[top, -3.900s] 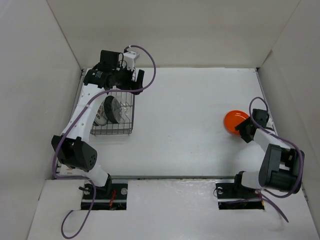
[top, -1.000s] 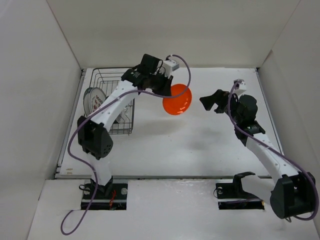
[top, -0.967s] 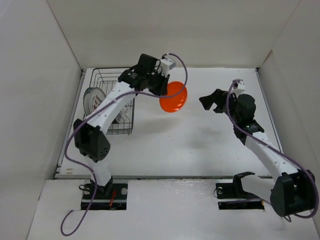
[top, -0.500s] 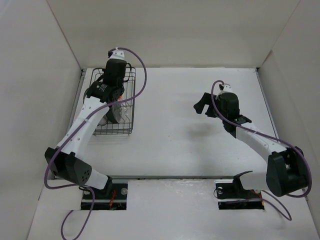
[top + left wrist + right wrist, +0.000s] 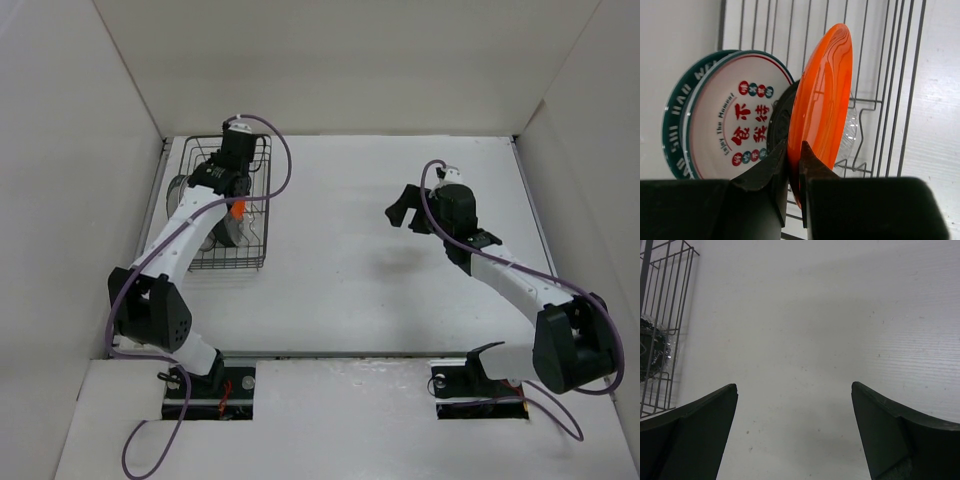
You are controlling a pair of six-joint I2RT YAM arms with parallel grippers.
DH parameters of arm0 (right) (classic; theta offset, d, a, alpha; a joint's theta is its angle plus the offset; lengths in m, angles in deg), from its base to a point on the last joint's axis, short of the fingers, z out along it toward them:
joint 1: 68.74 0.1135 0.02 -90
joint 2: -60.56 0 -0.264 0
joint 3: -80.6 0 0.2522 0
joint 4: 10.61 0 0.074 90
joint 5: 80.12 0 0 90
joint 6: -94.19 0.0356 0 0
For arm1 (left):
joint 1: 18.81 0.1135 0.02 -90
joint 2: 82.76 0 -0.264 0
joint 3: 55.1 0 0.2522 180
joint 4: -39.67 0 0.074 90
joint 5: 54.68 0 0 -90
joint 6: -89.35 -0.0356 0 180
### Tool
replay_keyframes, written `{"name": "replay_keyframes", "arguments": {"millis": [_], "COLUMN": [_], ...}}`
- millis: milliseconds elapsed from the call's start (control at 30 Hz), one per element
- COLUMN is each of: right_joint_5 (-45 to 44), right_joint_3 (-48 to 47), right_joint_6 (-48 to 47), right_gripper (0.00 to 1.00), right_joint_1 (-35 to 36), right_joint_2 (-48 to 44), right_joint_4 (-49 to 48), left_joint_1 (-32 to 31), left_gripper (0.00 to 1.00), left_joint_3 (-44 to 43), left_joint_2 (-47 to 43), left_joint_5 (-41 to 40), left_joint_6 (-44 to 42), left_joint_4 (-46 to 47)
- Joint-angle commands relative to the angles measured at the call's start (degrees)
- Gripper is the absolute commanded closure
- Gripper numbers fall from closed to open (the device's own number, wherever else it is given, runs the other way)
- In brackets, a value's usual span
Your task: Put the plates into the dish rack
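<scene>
White table [image 5: 380,270], orange plate [image 5: 822,95] in left fingers [image 5: 765,182], black plate [image 5: 782,117] mostly hidden

"Enjoy The Moment" on the white plate [image 5: 715,135]

The orange plate [image 5: 821,100] looks glossy and smooth — streaked with light — between my matt black fingers [image 5: 760,185]. The dish rack [image 5: 862,100] is dark metal wire, the table [image 5: 815,315] matt white.
</scene>
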Motion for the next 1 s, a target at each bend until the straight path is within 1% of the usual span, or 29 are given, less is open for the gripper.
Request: {"name": "replay_keyframes", "arguments": {"millis": [0,267,400,433,533,567,600,633,667,700,767,833,867,900,933,967], "right_joint_5": [-0.4,0.7,0.7,0.7,1.2,1.2,1.2,1.8,1.8,2.3,2.3,0.8,0.1,-1.3,-4.9,-6.8], "right_joint_3": [-1.3,-2.4,-2.4,-2.4,-2.4,-2.4,-2.4,-2.9,-2.9,-4.1,-5.5,-8.5,-12.4,-14.8,-17.1,-22.1], "right_joint_6": [-0.7,-0.7,-0.7,-0.7,-0.7,-0.7,-0.7,-0.7,-0.7,-0.7,-1.8,-3.5,-6.1,-7.2,-8.1,-9.2], "right_gripper": [0.00,0.00,0.00,0.00,0.00,0.00,0.00,0.00,0.00,0.00,0.00,0.00,0.00,0.00,0.00,0.00], "right_joint_1": [-0.2,-0.2,-0.2,-0.2,-0.2,-0.2,0.4,0.4,0.4,0.4,0.4,1.7,2.2,2.8,4.2,4.9], "right_joint_2": [-0.3,0.8,0.8,0.8,0.8,0.8,0.8,1.4,1.4,1.4,1.4,1.4,1.4,1.4,1.4,1.4], "right_joint_4": [-1.3,-1.3,-1.3,-1.3,-1.3,-1.3,-1.3,-1.3,-1.3,-1.3,0.4,3.6,8.0,10.8,13.6,19.9], "left_joint_1": [0.1,0.1,0.1,0.1,0.1,0.1,0.1,0.1,0.1,0.1,0.1,0.1,0.1,0.1,0.1,0.8], "left_gripper": [1.00,1.00,1.00,0.93,0.78,0.69,0.65,0.58,0.51,0.37,0.25,0.15,0.04,0.01,0.01,0.01], "left_joint_3": [1.4,5.7,7.7,8.3,8.8,8.8,8.8,8.3,6.3,5.0,2.2,-3.0,-5.0,-8.6,-10.3,-11.8], "left_joint_2": [-0.7,-0.7,-0.7,-0.7,-0.7,-1.3,-1.9,-1.9,-1.9,-1.9,-2.4,-4.9,-5.6,-7.5,-8.4,-9.2], "left_joint_5": [3.2,3.8,5.6,6.3,7.8,9.0,9.0,9.5,10.3,10.3,12.0,13.5,13.5,12.9,12.8,12.8], "left_joint_6": [1.7,1.7,1.7,1.7,1.2,1.2,0.6,0.6,0.6,0.6,-0.7,-1.6,-2.3,-2.3,-3.0,-3.8], "left_joint_4": [1.9,1.9,1.3,1.3,0.8,0.8,0.8,0.8,-1.4,-2.2,-3.6,-5.1,-5.1,-5.6,-5.6,-5.6]}}
